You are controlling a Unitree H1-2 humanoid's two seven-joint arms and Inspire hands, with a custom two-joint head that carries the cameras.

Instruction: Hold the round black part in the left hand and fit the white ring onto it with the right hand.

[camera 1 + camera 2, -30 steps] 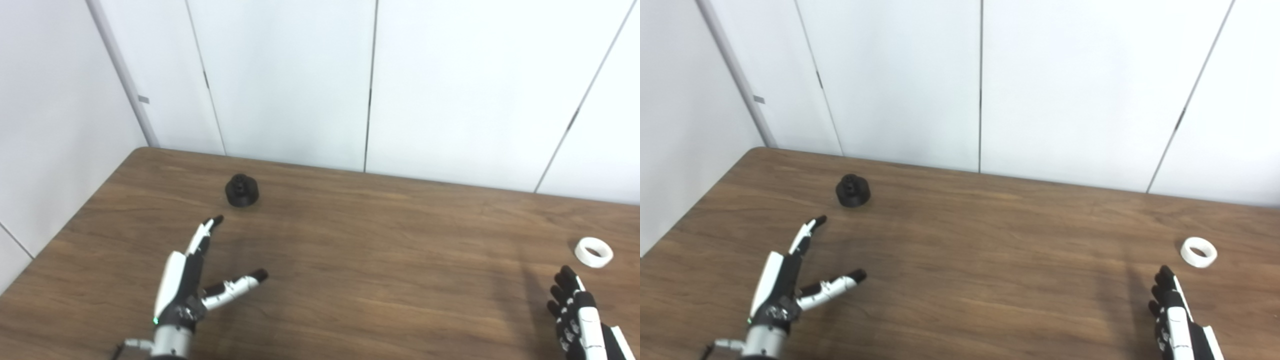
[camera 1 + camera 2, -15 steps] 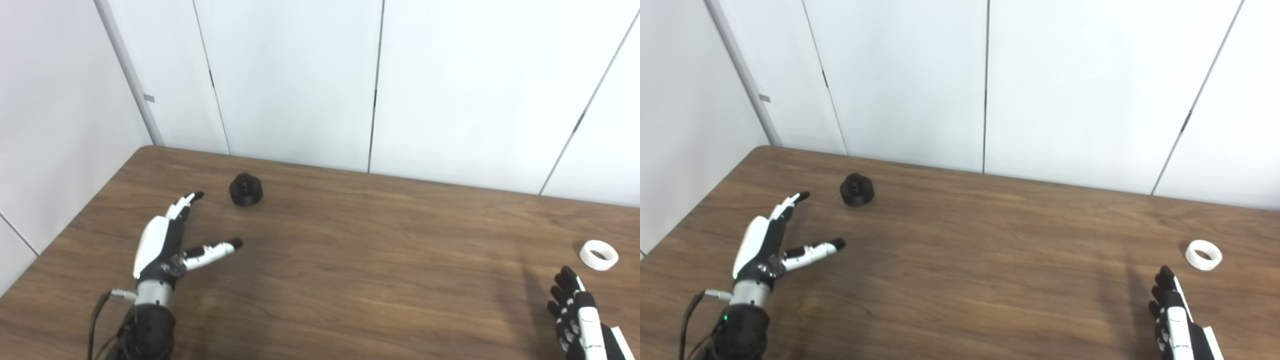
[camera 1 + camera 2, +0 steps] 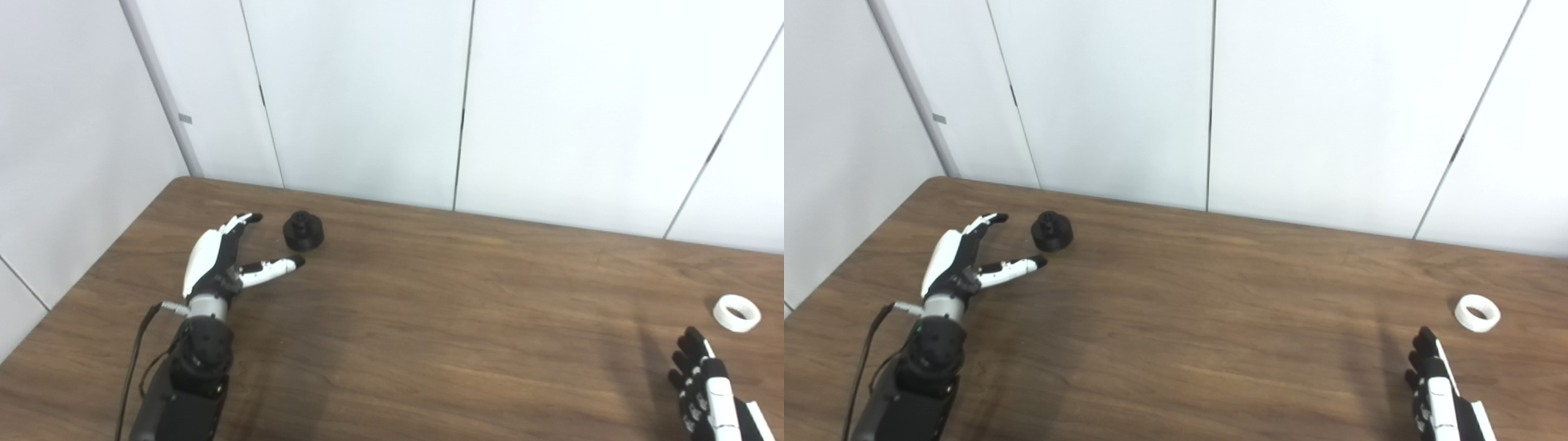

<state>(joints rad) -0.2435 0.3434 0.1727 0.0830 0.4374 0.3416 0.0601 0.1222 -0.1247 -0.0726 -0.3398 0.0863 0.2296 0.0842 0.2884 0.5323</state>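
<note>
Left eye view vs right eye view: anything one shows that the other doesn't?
Only the left eye view: a strip more wall past the table's left end. Only the right eye view: more wall at the right, behind the brown wooden table. Both: open left hand just short of the round black part, small white ring on the table beyond the right hand, partly cropped, fingers extended.

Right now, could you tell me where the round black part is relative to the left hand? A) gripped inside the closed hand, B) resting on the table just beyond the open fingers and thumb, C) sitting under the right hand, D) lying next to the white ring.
B: the round black part sits on the table, untouched, just past the spread fingertips of the open left hand.
</note>
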